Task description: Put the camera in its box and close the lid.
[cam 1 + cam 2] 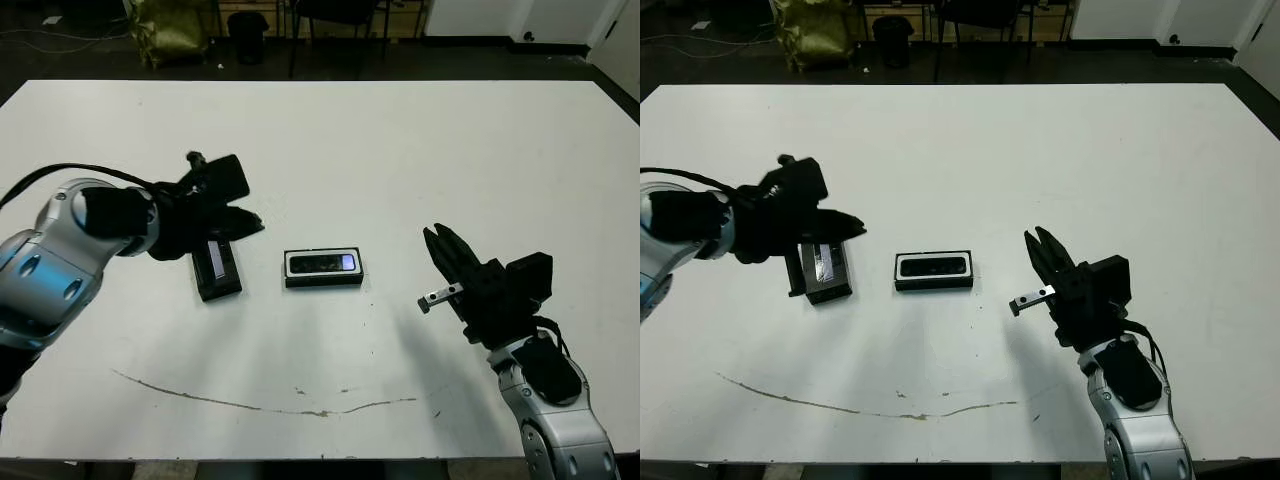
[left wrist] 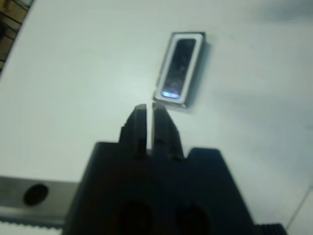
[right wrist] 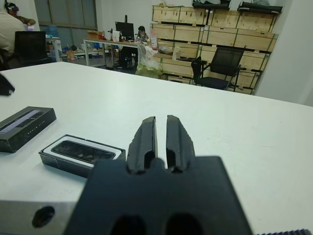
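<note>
Both grippers apart from camera [image 1: 323, 263], lying in box [image 1: 323, 280].
</note>
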{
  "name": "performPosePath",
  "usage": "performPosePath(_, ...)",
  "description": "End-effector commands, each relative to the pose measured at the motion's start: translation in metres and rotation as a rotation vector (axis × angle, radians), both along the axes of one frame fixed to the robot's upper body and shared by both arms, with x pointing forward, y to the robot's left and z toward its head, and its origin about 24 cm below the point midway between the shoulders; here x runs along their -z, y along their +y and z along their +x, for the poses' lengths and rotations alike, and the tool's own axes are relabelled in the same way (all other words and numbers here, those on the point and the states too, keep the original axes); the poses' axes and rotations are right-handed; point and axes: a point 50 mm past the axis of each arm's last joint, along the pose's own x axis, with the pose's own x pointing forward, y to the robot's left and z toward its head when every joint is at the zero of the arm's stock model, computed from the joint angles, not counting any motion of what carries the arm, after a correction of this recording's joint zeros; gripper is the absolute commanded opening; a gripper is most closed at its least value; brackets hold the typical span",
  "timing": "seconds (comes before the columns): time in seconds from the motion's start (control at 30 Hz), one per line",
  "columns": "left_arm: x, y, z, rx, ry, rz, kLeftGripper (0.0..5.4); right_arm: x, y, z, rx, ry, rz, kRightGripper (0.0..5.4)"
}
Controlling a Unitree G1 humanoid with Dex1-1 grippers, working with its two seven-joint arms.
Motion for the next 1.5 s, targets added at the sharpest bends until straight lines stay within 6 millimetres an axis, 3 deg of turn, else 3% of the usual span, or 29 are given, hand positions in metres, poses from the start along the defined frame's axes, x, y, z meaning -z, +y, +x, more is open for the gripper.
performPosePath(0.03,0.008,0.002,0.0,-0.04,0.041,0.044,0.0,0.006,-0.005,-0.002,0.022,0.025,-0.012,0.02)
performPosePath(0.87,0.027,0.0,0.019,-0.071,0.047,0.211,0.0,0.009,-0.003,-0.004,0.025,0.026,-0.027,0.02)
performPosePath(1.5,0.044,0.004,0.013,-0.021,0.091,0.252,0.0,0.01,-0.003,-0.006,0.035,0.046,-0.017,0.02)
